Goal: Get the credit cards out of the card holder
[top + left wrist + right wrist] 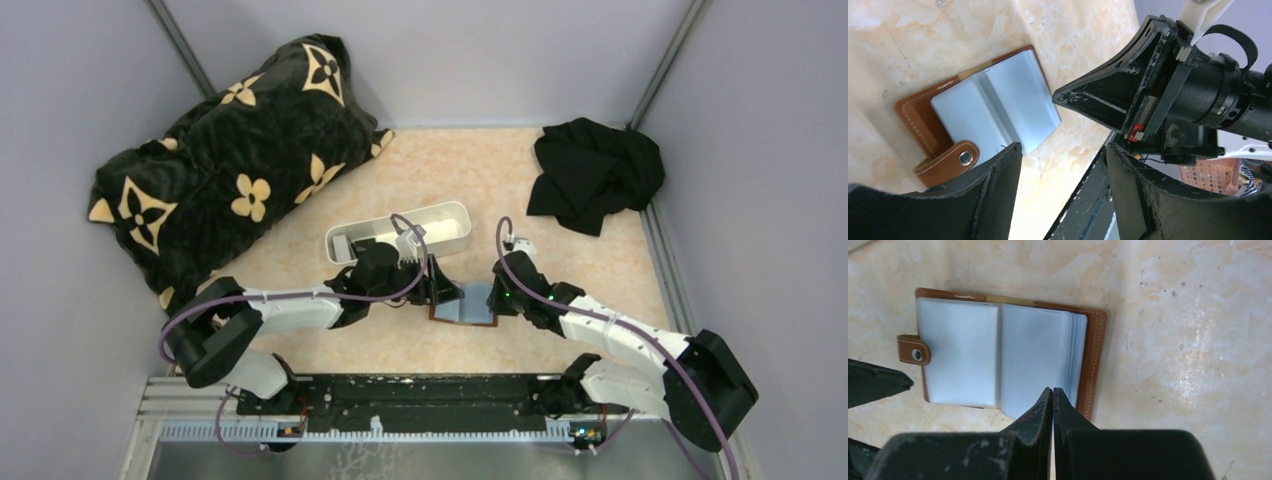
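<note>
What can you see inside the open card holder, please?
Only pale blue-grey sleeves show across both halves of the card holder; no card face is visible. Whether cards sit within the stacked sleeves cannot be told.

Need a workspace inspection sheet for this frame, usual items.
Surface: beige marbled table.
Job's things: card holder lies open, inside up; no loose cards seen.
Clutter: white tray behind holder; patterned pillow far left; black cloth far right.
Grippers: left gripper jaws open, beside holder; right gripper jaws shut, tips at holder's edge.
Cables: purple cables loop free, off the holder.
Surroundings: grey walls; pink basket and striped cloth beyond table edge.
</note>
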You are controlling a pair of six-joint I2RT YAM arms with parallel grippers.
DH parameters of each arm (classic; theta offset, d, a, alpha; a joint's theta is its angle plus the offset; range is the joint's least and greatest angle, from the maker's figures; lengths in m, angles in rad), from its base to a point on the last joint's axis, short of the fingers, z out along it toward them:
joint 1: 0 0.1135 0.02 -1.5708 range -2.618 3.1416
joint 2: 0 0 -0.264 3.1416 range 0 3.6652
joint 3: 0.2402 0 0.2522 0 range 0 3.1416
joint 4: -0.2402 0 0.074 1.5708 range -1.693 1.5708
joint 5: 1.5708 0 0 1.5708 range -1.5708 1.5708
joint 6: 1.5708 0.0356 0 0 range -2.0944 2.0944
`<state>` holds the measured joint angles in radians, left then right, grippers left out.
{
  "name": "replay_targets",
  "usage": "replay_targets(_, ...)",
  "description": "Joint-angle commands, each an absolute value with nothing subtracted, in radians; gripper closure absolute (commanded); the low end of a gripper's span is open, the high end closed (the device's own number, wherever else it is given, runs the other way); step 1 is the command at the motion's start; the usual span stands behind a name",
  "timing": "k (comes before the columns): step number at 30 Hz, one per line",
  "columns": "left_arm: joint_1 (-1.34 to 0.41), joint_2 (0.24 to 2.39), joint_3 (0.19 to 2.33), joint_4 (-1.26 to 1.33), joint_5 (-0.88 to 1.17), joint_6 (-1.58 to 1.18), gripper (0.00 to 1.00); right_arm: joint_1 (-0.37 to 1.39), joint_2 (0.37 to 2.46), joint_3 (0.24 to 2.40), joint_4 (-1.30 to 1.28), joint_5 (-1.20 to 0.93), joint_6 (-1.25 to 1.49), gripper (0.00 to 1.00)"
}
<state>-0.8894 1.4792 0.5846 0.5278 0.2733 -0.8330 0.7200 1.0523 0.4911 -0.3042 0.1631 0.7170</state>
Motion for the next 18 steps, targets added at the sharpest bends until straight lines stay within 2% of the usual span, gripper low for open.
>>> replay_targets(1,-0.881,1.462,0.546,0.494,0.241,-0.8,0.3,0.71,1.074,0.469,-0.237,0.142,0.712,1.0)
replay_targets(18,-0.88,1.577,0.498,0.518,0.234,-0.818,0.3,0.71,1.184,0.42,-0.051,0.02,0.716,1.0)
